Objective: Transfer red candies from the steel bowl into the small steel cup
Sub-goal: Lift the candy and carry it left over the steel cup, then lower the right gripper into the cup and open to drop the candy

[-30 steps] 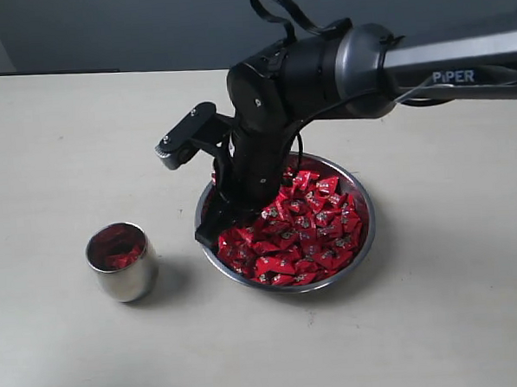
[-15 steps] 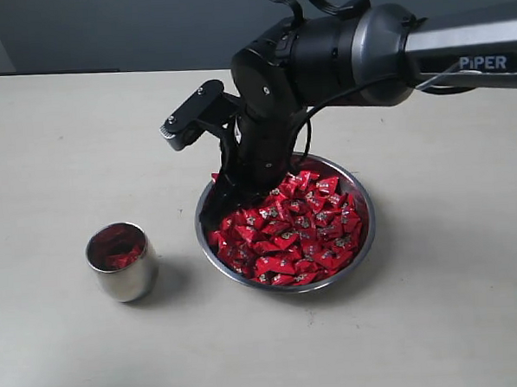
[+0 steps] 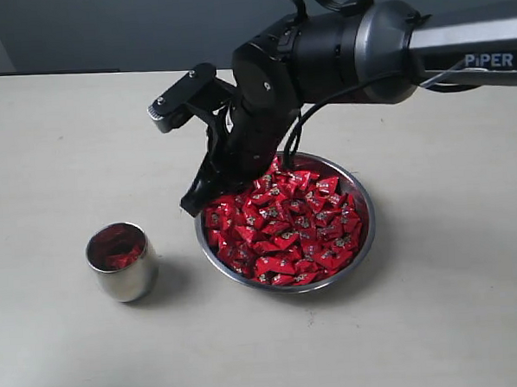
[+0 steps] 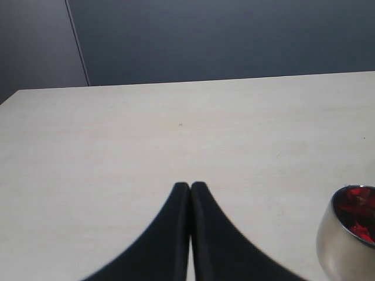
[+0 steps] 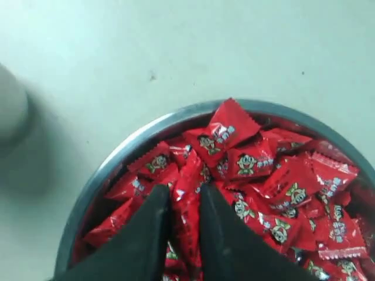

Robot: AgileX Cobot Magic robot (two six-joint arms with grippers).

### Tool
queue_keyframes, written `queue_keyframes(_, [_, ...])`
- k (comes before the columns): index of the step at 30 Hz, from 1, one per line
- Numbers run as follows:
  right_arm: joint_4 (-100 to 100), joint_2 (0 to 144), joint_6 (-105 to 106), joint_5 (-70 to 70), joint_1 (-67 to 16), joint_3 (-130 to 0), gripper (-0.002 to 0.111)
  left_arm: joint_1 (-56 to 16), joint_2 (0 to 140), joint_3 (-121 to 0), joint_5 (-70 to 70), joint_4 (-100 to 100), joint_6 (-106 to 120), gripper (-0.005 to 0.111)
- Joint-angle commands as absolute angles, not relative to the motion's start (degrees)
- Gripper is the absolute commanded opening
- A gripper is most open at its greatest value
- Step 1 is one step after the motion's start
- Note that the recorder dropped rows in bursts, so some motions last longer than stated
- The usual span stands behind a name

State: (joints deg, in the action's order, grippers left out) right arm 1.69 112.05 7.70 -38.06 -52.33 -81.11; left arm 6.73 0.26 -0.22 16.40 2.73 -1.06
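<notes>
1. Right tool: the two black fingers are closed on one red candy, which sits clamped between them.
2. Right tool position: in the exterior view the right tool hangs over the left rim of the steel bowl, with its tips angled down and to the left.
3. Left tool: the fingers are pressed together tip to tip with nothing between them. It is held above bare desk.
4. Red candies: these fill the steel bowl in a heap. The right wrist view shows the red candies lying directly beneath the tool, inside the steel bowl.
5. Small steel cup: it stands upright on the desk, left of the bowl and apart from it. Red wrappers show inside it.
6. Small steel cup, left wrist view: the cup stands near the left tool, not touching it.
</notes>
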Motion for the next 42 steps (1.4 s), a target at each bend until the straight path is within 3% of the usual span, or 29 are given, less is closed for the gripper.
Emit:
queue_keyframes(1, [-1.48, 109.53, 7.49, -33.35, -52.43, -81.44, 0.015, 6.77, 0.00, 0.00, 16.31, 2.60, -1.12, 0.000])
queue_keyframes(11, [-20.52, 108.50, 25.62, -28.62, -52.57, -81.44, 0.015, 6.77, 0.00, 0.00, 16.31, 2.60, -1.12, 0.000])
queue_keyframes(19, [-45.21, 109.44, 48.53, -33.61, -53.36, -81.44, 0.015, 6.77, 0.00, 0.00, 16.31, 2.60, -1.12, 0.000])
queue_keyframes(29, [-45.28, 116.75, 49.33, -40.44, -55.85, -89.76, 0.015, 6.77, 0.00, 0.00, 16.31, 2.60, -1.12, 0.000])
queue_keyframes(42, [-40.56, 119.73, 47.56, -41.08, -56.39, -90.65, 0.015, 6.77, 0.00, 0.00, 16.31, 2.60, -1.12, 0.000])
